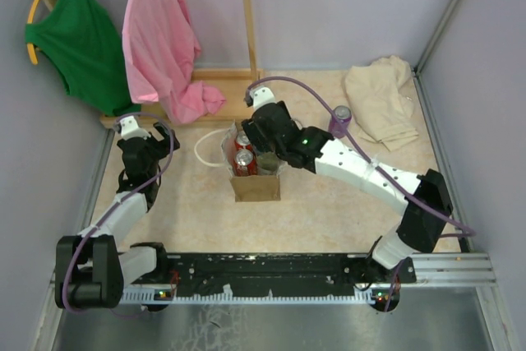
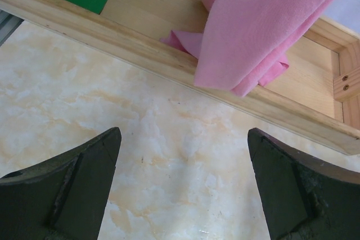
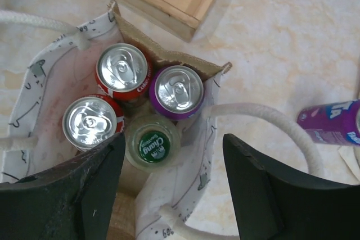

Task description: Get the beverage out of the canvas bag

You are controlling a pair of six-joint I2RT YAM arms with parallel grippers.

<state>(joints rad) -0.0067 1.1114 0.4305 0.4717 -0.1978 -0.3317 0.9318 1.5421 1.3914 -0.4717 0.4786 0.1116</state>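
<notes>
The tan canvas bag (image 1: 256, 187) with white loop handles stands mid-table; its white printed lining (image 3: 31, 77) shows in the right wrist view. Inside stand two red cans (image 3: 122, 70) (image 3: 91, 122), a purple can (image 3: 179, 90) and a green-capped clear bottle (image 3: 152, 144). My right gripper (image 3: 173, 155) is open and hovers above the bag's back right part, holding nothing; in the top view it (image 1: 253, 147) covers part of the bag. My left gripper (image 2: 184, 144) is open and empty over bare table, at the far left (image 1: 131, 133).
A purple can (image 1: 340, 120) stands on the table right of the bag, also in the right wrist view (image 3: 332, 122). A beige cloth (image 1: 382, 100) lies back right. A wooden rack base (image 2: 169, 63) with pink (image 1: 164, 47) and green (image 1: 78, 34) garments stands behind.
</notes>
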